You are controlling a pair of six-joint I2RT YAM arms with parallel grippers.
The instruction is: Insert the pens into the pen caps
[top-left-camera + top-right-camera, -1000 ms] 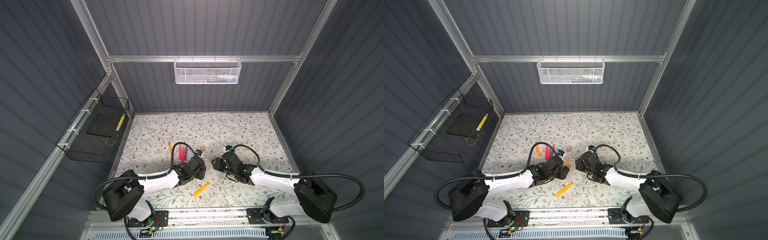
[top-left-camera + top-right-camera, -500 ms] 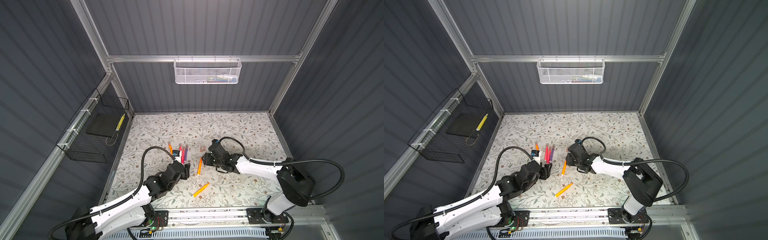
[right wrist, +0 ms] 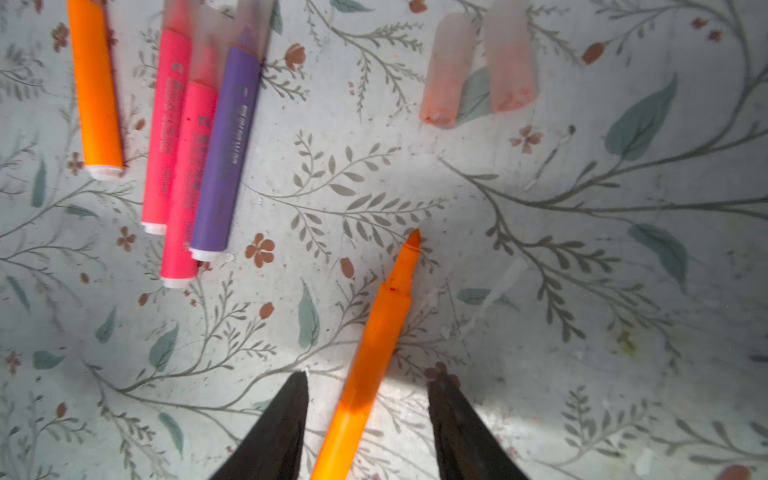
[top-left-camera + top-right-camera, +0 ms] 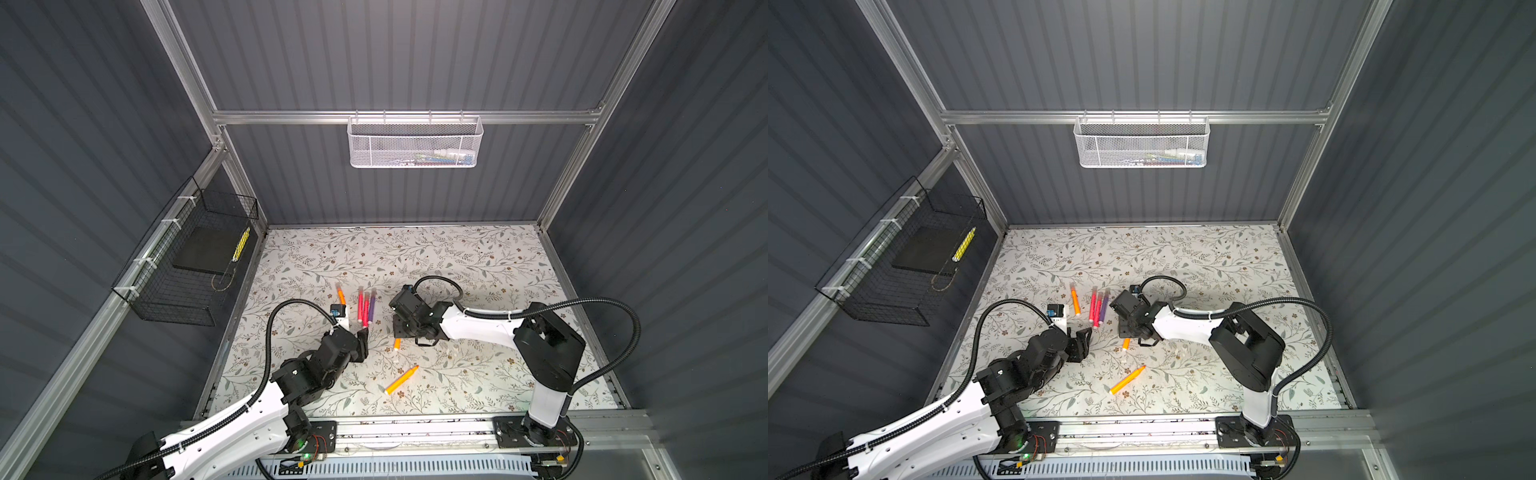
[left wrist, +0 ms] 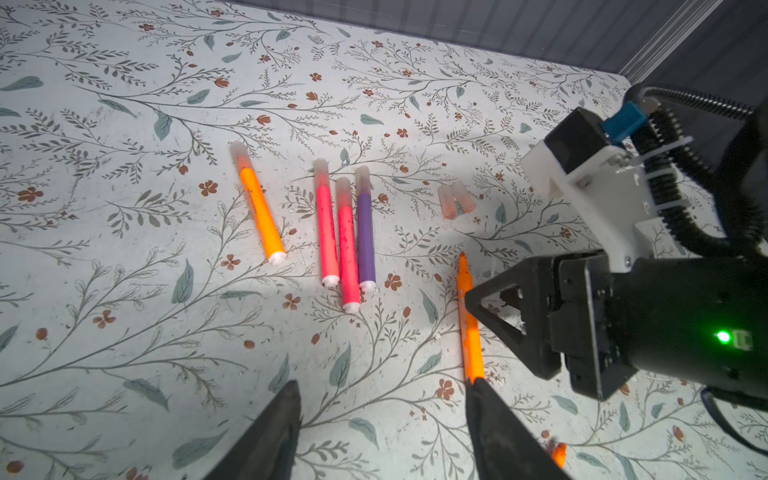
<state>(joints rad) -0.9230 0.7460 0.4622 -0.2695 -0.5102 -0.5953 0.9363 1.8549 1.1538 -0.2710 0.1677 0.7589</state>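
Right end effector (image 3: 369, 376) straddles the uncapped orange marker pen (image 3: 386, 316) lying on the floral counter (image 3: 582, 291), jaws apart, not yet clamped. Step looks like pick-up. Next you should close on the barrel, then steer its tip toward the two translucent pinkish caps (image 3: 449, 70) nearby.

Dark grey ribbed wall panels (image 4: 415, 54) all round, aluminium frame posts (image 4: 185, 62). White mesh basket (image 4: 415, 145) hung on back rail (image 4: 282, 117); black wire basket (image 4: 178, 299) on L wall. Floral-print tabletop (image 4: 478, 257), lit brightest nr front centre.
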